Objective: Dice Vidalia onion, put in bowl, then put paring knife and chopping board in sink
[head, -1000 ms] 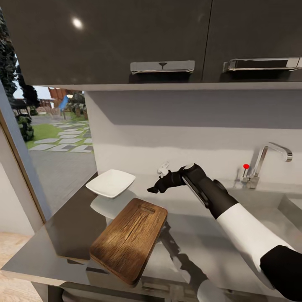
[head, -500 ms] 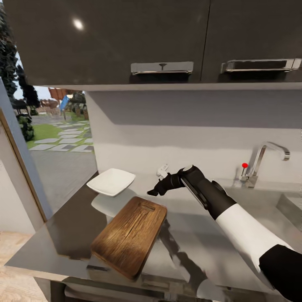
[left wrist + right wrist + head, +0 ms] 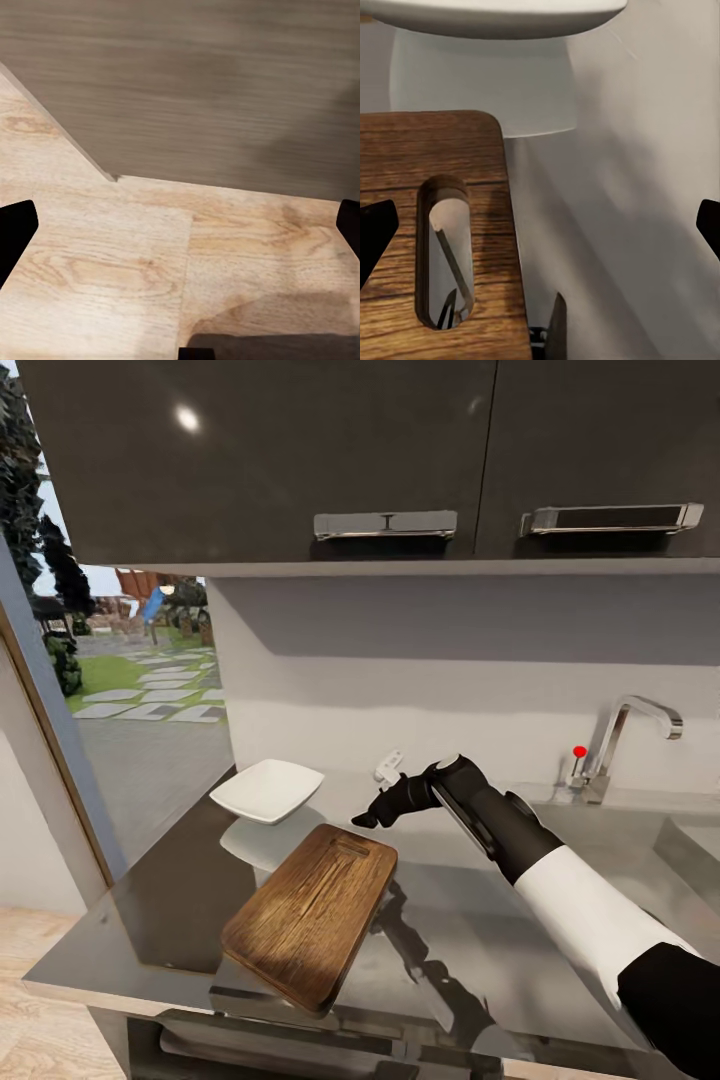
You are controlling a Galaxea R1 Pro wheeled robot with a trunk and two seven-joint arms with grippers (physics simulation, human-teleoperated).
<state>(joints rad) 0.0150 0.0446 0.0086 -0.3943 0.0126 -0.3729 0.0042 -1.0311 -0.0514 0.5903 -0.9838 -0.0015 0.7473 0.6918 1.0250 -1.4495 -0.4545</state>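
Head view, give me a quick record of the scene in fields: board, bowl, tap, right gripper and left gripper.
chopping board: brown, lying flat on the countertop, near end just short of the front edge
bowl: white, behind the board, looks empty
tap: chrome, red knob, at the back right by the sink
right gripper: hangs above the counter past the board's far end, fingertips wide apart in the wrist view, nothing held
left gripper: fingertips at the frame edges over wood floor, open

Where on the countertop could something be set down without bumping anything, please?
The widest bare stretch of countertop runs between the chopping board and the sink, though the right arm hangs over it. A smaller patch lies left of the board. Around the bowl and the right end effector it is crowded.
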